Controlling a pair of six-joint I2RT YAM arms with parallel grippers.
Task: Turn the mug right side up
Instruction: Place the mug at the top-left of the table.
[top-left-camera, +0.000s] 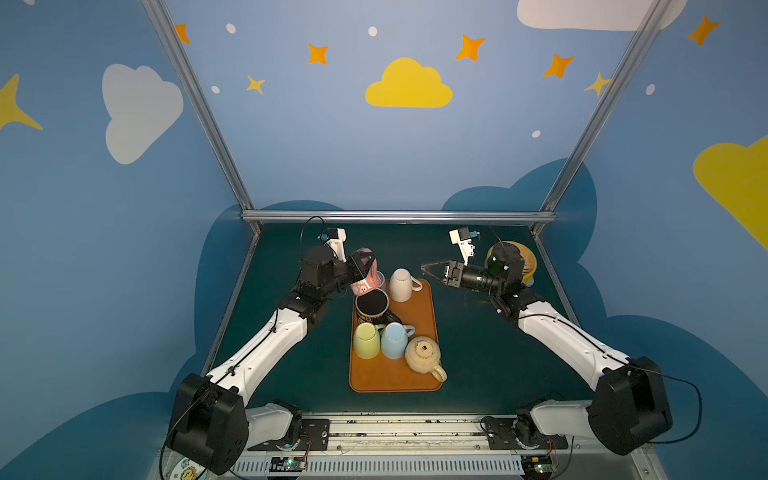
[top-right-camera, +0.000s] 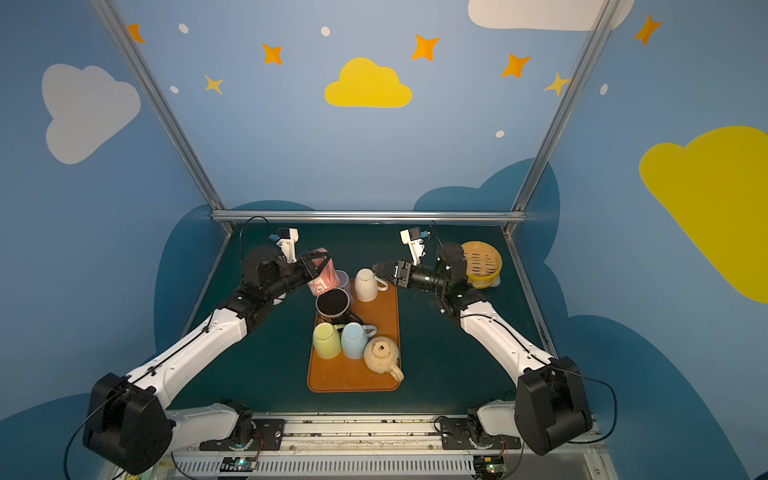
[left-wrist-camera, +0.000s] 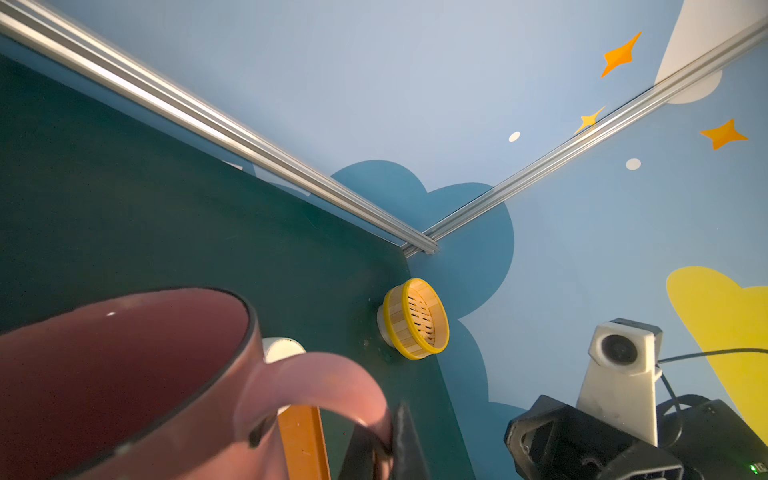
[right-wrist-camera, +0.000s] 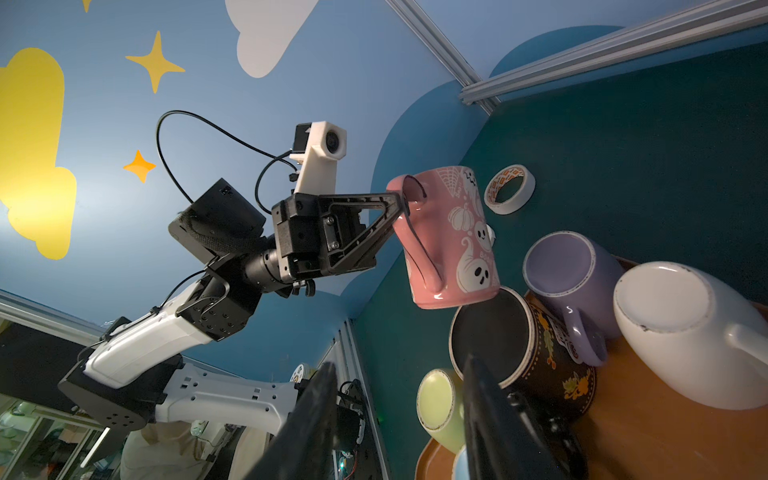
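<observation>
A: Where does everything sit?
B: The green table (top-left-camera: 478, 353) carries the orange tray (top-left-camera: 395, 380), mugs on it; the pink mug (right-wrist-camera: 453, 232) hangs tilted in the air over the tray's far left corner, just above a black mug (top-left-camera: 371, 305).
A: And the grippers?
B: The left gripper (right-wrist-camera: 405, 199) is clenched on the pink mug's handle; the right gripper (top-left-camera: 428, 268) hovers beside the tray's far right corner, jaws apart, holding nothing.

A pink mug (top-left-camera: 365, 284), printed with white ghosts and pumpkins, is hanging tilted in mid-air over the far left corner of the orange tray (top-left-camera: 386, 376). The left gripper (right-wrist-camera: 404, 199) is pinching its handle. Its black-rimmed mouth and dark red inside are showing in the left wrist view.
</observation>
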